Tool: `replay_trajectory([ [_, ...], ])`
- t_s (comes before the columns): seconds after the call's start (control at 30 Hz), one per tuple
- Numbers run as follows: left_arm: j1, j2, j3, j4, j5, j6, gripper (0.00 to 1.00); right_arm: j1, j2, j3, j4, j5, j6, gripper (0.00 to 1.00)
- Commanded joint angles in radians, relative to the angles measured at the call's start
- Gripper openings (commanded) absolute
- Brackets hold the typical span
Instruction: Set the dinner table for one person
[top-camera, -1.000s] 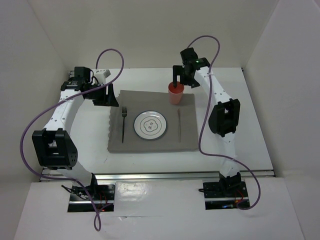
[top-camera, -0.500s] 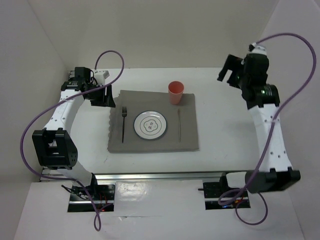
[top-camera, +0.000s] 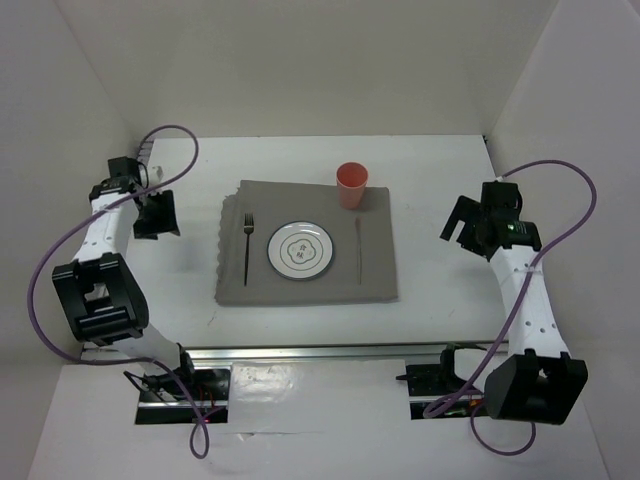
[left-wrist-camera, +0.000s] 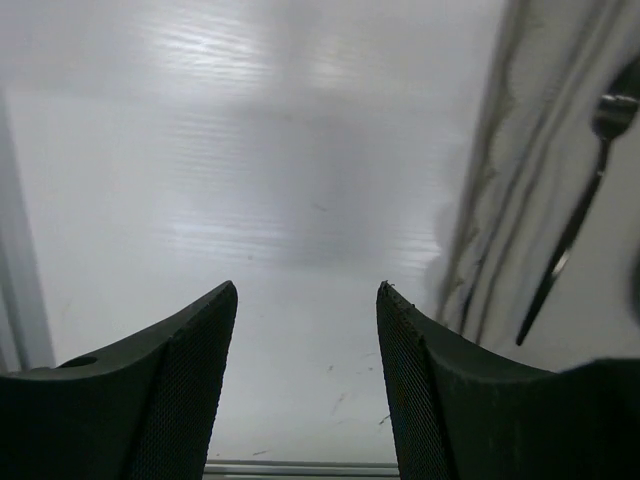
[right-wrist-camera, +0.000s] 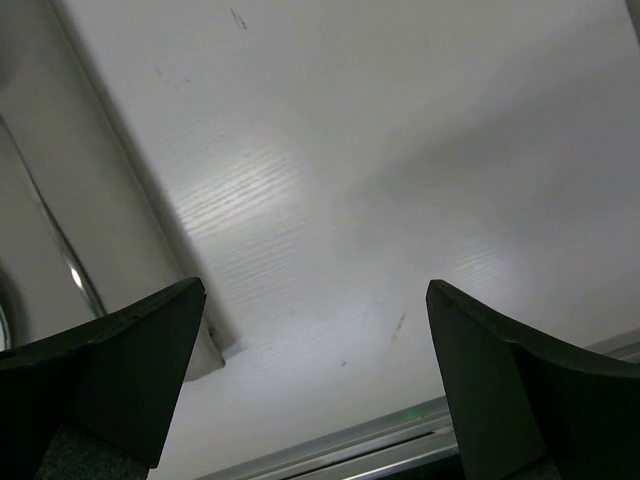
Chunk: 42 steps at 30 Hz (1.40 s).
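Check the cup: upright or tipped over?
Upright. The cup stands on its base at the far edge of the placemat, round open rim facing up in the top view.

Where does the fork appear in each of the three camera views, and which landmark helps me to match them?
Top external: the fork lies on the left part of the grey placemat, left of the plate.
Left wrist: the fork slants along the right edge, on the placemat.
Right wrist: not in view.
Shared landmark: the placemat, seen at the left of the right wrist view.
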Motion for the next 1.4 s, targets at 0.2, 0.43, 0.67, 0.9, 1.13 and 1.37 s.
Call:
replay_trajectory([
  [0.2,0.095,-0.077,-0.014,-0.001,-0.007,-0.011,0.64,-0.001,-0.015,0.045,0.053,-0.048,0.012,1.00],
  [0.43,0.095,-0.114,-0.036,-0.001,-0.032,-0.002,0.64,-0.001,-0.026,0.034,0.064,-0.066,0.003,1.00],
  [0.67,0.095,-0.114,-0.036,-0.010,-0.032,-0.011,0.64,-0.001,-0.035,0.016,0.073,-0.088,0.003,1.00],
  [0.9,0.095,-0.114,-0.027,-0.010,-0.041,-0.011,0.64,-0.001,-0.046,0.002,0.091,-0.088,0.003,1.00],
  [1.13,0.095,-0.105,-0.016,-0.019,-0.032,-0.021,0.64,-0.001,-0.055,0.002,0.082,-0.079,0.003,1.00],
  [1.37,0.095,-0.114,-0.016,-0.019,-0.032,-0.021,0.64,-0.001,-0.064,0.002,0.082,-0.079,0.003,1.00],
])
